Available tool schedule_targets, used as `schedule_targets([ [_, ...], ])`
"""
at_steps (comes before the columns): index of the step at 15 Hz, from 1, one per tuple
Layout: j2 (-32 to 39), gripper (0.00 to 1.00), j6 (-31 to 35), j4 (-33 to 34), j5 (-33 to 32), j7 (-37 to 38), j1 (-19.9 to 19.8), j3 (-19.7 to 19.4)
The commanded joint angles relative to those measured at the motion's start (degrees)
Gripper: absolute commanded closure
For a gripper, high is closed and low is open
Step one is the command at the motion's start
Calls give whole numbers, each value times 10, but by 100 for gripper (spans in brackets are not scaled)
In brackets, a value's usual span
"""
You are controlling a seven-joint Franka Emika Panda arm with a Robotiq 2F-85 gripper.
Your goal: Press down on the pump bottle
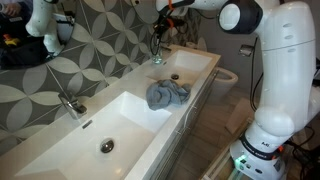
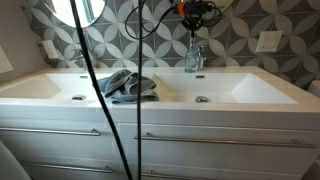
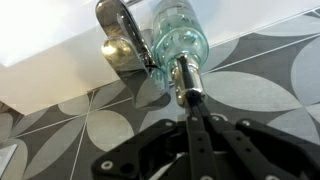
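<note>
Clear, greenish glass pump bottle (image 3: 180, 45) with a metal pump; jaws pinched together at its top.

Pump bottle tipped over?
No, the pump bottle stands upright at the back of the sink, directly under the gripper.

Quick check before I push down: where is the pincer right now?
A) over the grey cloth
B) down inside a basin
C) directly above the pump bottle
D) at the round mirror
C: in an exterior view the pincer hangs straight over the pump bottle at the back of the counter, and the wrist view shows its tips lined up on the pump head.
</note>
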Motion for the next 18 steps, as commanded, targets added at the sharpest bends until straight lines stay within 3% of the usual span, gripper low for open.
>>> schedule_targets([
  [1,-20,98,-12,-12,12,-5,-10,9],
  [6,-31,98,-21,-12,17,-1,-9,11],
  [11,-86,96,-110,-41,10,39,8,3],
  [12,-99,72,-136,-46,4,48,13,1],
  [14,-127,70,-169,-65,1,63,18,4],
  [18,-185,43,-218,-106,-10,83,35,7],
])
